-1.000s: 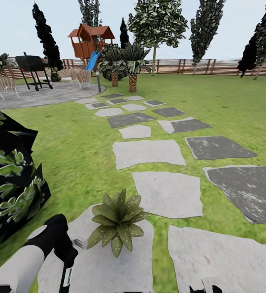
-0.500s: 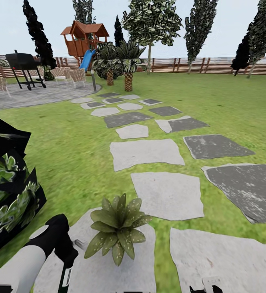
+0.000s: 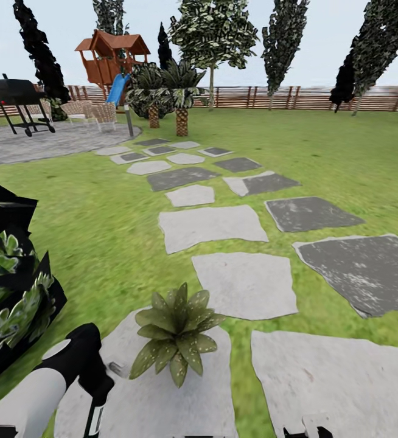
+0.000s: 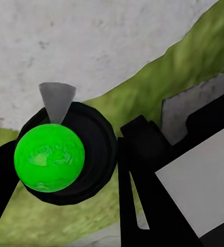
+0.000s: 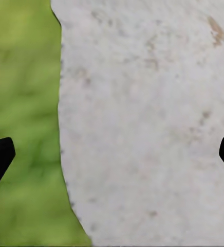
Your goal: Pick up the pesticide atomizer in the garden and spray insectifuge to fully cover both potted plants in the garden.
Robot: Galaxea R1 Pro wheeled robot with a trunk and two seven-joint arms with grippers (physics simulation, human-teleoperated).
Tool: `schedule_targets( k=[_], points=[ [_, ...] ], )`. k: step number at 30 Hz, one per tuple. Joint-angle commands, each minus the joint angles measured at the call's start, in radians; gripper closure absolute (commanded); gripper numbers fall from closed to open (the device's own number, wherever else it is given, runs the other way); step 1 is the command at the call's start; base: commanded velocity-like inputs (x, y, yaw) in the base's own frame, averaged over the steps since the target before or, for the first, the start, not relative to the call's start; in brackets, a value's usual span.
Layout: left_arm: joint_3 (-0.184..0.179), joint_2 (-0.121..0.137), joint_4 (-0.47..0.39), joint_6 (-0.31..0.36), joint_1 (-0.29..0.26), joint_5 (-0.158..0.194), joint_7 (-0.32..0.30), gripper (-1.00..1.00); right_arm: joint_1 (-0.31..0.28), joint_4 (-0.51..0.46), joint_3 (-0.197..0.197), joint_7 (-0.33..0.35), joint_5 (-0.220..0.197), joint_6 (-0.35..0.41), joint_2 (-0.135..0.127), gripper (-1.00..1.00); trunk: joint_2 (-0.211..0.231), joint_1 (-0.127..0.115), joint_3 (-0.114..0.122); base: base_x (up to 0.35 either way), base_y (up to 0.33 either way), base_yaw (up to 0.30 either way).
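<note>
No readable text, labels or signs, seemingly none

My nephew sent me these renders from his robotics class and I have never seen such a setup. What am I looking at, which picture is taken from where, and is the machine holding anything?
It is a simulated two-armed robot on wheels in a garden. The large picture comes from a camera on its head, looking forward and down: a potted plant sits on a pale stone slab, with lawn, more paving and a wooden fence beyond. The white and black left arm shows at the lower left.

The other two come from cameras near each gripper. The left gripper is closed around the pesticide atomizer, seen as a bright green ball in a black ring. The right gripper is open and empty over slab and grass.
</note>
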Motion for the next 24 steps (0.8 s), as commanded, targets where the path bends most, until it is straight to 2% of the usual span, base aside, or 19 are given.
schedule_targets(
  k=[1,6,10,14,19,21,22,24],
  points=[
    [-0.001,-0.001,-0.004,0.009,0.000,-0.007,-0.009,1.00,-0.001,0.001,0.009,-0.002,-0.010,-0.003,0.000,-1.00,0.000,-0.001,-0.001,-0.227,0.235,-0.092],
    [0.001,-0.006,-0.013,0.011,-0.007,-0.007,-0.013,1.00,-0.001,0.001,0.009,-0.002,-0.010,-0.003,0.000,-1.00,0.000,-0.001,-0.001,-0.167,0.244,-0.230],
    [0.002,-0.010,-0.015,0.012,-0.016,-0.007,-0.018,1.00,-0.001,0.001,0.009,-0.002,-0.010,-0.003,0.000,-1.00,0.000,-0.001,-0.001,0.178,0.245,-0.229],
    [0.003,-0.012,-0.018,0.012,-0.019,-0.007,-0.018,1.00,-0.001,0.001,0.009,-0.002,-0.010,-0.004,0.000,-1.00,0.000,-0.001,-0.001,0.272,0.130,-0.032],
    [0.002,-0.011,-0.020,0.013,-0.019,-0.008,-0.018,1.00,-0.001,0.001,0.009,-0.003,-0.010,-0.005,-0.001,-1.00,0.000,-0.001,-0.001,0.042,0.012,-0.002],
    [0.001,-0.007,-0.052,0.015,-0.019,-0.008,-0.018,1.00,-0.001,0.001,0.008,-0.002,-0.010,-0.004,0.000,-1.00,0.000,-0.001,-0.001,0.002,0.001,0.000],
    [0.000,-0.002,-0.107,0.015,-0.022,-0.009,-0.020,1.00,-0.001,0.001,0.008,-0.002,-0.010,-0.005,0.000,-1.00,0.000,-0.001,-0.001,0.000,0.000,0.000],
    [-0.001,0.000,-0.119,0.014,-0.037,-0.009,-0.020,1.00,-0.001,0.001,0.007,-0.002,-0.010,-0.005,0.000,-1.00,0.000,-0.001,-0.001,0.000,0.000,0.000]
  ],
)
